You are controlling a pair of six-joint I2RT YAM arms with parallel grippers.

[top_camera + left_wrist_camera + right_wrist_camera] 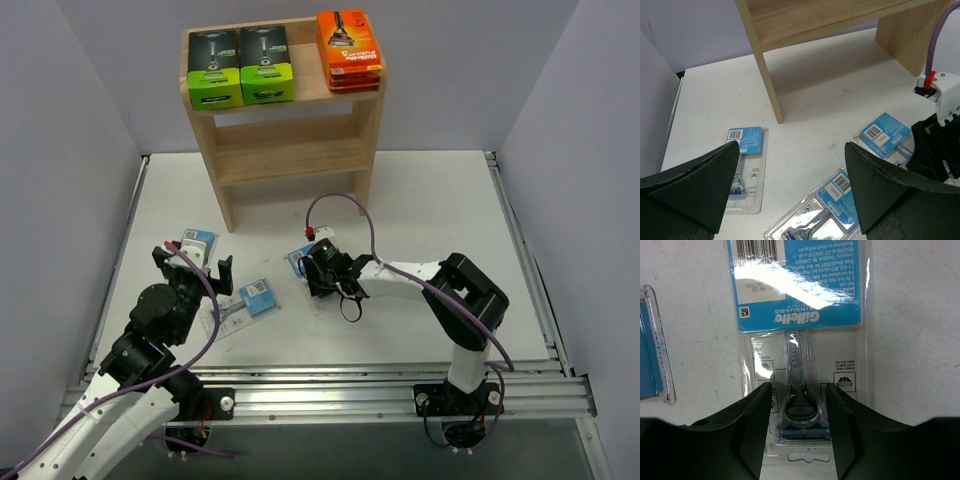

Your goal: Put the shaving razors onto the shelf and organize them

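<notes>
From above, the ribbed aluminium rail (pixel 330 400) sits nearest. Beyond it the left jaws gape wide and empty over the white bench (pixel 440 200), with two clear blister packs (pixel 245 303) just ahead of them, and the right jaws cover a third blister pack (pixel 299 260); far beyond both, the pale-wood shelf (pixel 290 150) carries two black-and-lime boxes (pixel 215 68) and stacked orange boxes (pixel 349 50) on its top tier. The left wrist view shows matte black wedge fingers (pixel 695 185) spread apart, with one glossy pack lying between them. In the right wrist view, the right jaws are open around the third blister pack's moulded bubble, which lies flat on the bench.
</notes>
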